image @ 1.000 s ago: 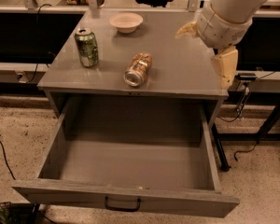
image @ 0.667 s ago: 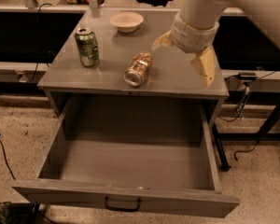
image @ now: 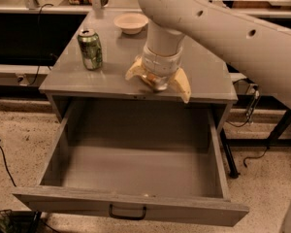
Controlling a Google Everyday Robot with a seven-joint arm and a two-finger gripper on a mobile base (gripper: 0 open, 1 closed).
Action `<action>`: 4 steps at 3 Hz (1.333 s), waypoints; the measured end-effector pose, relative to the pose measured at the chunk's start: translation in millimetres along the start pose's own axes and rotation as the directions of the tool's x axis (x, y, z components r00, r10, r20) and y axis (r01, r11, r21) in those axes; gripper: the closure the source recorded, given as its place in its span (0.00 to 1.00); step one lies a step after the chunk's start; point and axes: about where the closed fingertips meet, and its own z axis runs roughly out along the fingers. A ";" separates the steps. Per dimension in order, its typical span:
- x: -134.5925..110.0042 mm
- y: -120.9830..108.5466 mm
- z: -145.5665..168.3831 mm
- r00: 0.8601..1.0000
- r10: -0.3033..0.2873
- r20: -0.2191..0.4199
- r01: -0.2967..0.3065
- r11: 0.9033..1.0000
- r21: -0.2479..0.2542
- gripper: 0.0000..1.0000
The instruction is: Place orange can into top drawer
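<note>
On cabinet top point(image: 208, 67), near front edge: one orange can point(image: 154, 83), mostly hidden beneath gripper point(image: 157, 86); only a dull sliver shows. Two fingers point(image: 181, 84) splayed wide, one each side of can, nothing clasped; contact not discernible. One top drawer point(image: 184, 208) pulled out below, one dark handle point(image: 128, 211). Further back: one green can point(image: 90, 48) upright, one pale bowl point(image: 131, 22). Arm cut off at right.
</note>
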 end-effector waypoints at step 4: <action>34.5 -51.7 -9.5 0.995 0.020 -0.098 -0.014 0.998 0.054 0.00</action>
